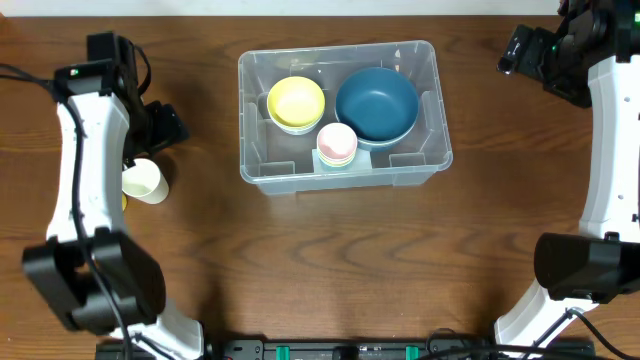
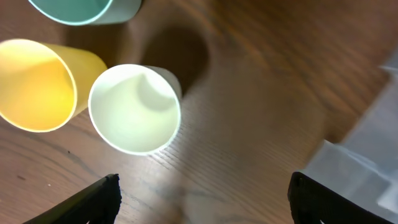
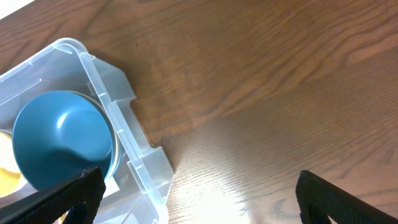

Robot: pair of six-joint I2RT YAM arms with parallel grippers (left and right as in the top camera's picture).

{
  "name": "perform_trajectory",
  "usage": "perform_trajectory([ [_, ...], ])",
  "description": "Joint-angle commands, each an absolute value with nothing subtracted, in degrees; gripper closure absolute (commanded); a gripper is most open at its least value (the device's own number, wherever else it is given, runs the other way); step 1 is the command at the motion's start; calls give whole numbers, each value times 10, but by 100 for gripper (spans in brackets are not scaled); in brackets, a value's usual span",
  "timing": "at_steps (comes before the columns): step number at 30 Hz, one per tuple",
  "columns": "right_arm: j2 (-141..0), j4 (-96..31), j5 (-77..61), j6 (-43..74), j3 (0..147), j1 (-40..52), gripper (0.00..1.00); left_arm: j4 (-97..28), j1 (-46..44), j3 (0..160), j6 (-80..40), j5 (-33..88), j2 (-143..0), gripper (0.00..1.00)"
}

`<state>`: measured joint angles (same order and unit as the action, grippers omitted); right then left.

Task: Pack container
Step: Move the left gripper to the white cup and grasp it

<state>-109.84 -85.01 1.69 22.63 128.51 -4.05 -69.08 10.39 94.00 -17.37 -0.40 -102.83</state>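
Surface: brown wood-grain table (image 1: pixel 330 260), seen from all three cameras.
Overhead, container (image 1: pixel 270 165): clear rectangular plastic bin with rounded corners and moulded inner ledges, standing at the far middle of the table between the two arms.
Overhead, contents: yellow bowl (image 1: pixel 296 102) at its left, larger blue bowl (image 1: pixel 376 103) at its right, small pink bowl (image 1: pixel 337 142) at the near wall between them.
Overhead, left side: left gripper (image 1: pixel 170 128) well apart from the container; cream cup (image 1: pixel 145 181) standing upright just beside the arm.
Overhead, right side: right gripper (image 1: pixel 518 48) at the far right corner, its fingers too small to read.
Left wrist, pincer: fingers (image 2: pixel 99 196) spread wide, nothing between them.
Left wrist, objects: cream cup beside a yellow cup (image 2: pixel 37 84), a teal cup (image 2: pixel 81 9) at the top edge; blurred container corner at right.
Right wrist, pincer: fingers (image 3: pixel 68 199) spread wide, nothing between them.
Right wrist, container: translucent corner and rim at lower left, with the blue bowl inside.
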Motion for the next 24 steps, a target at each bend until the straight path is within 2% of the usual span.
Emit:
perform_trajectory([
  [1, -1084, -851, 17, 233, 1286, -41, 1, -693, 106, 936, -192, -11, -1068, 14],
  [5, -1084, -851, 17, 233, 1286, -41, 1, -689, 106, 936, -192, -11, -1109, 15],
  [13, -1084, -851, 17, 233, 1286, -41, 1, -671, 106, 936, -192, -12, -1165, 24],
  [24, -1084, -851, 17, 233, 1286, -41, 1, -665, 106, 936, -192, -61, -1172, 56],
])
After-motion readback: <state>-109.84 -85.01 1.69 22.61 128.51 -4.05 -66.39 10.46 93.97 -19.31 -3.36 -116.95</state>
